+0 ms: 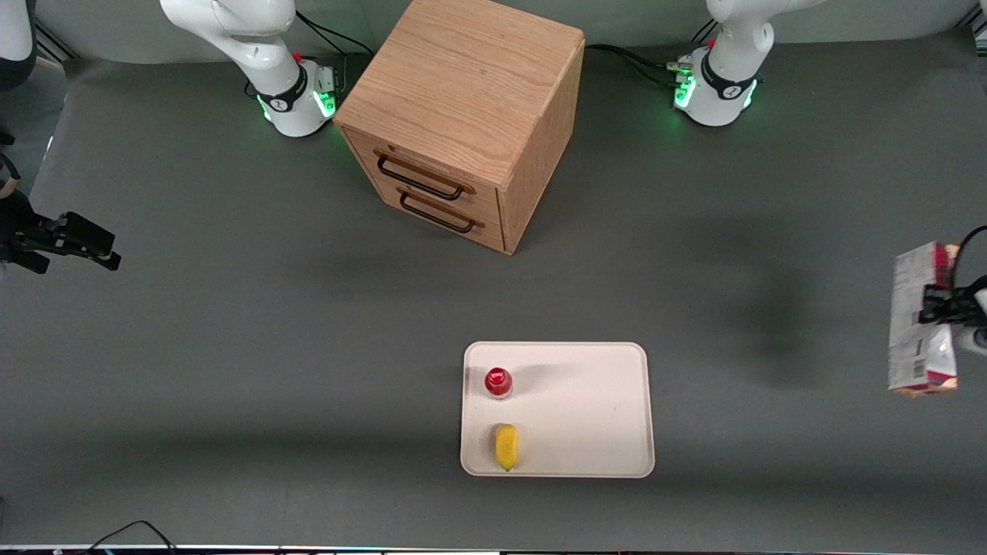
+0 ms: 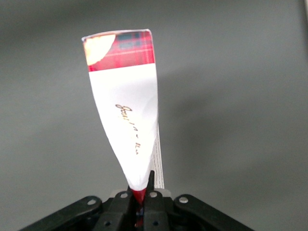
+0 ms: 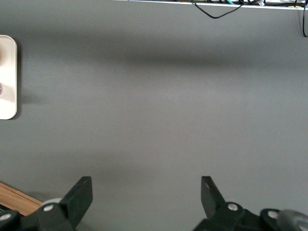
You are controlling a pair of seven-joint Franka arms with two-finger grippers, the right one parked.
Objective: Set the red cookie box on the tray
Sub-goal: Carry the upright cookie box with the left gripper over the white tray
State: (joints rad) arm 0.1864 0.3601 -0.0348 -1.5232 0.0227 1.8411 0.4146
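The red cookie box [image 1: 919, 320] hangs in the air at the working arm's end of the table, well above the grey mat and far sideways from the tray. My gripper [image 1: 939, 306] is shut on its long edge. In the left wrist view the red cookie box [image 2: 126, 106] shows its white patch and a red plaid end, pinched between the black fingers [image 2: 153, 192] of my gripper [image 2: 140, 192]. The beige tray [image 1: 586, 408] lies flat near the front camera, in the middle of the table.
On the tray stand a small red-capped bottle [image 1: 498, 381] and a yellow lemon-like object [image 1: 506, 445], both on its half toward the parked arm. A wooden drawer cabinet [image 1: 463, 116] stands farther from the camera. A sliver of the tray [image 3: 8, 77] shows in the right wrist view.
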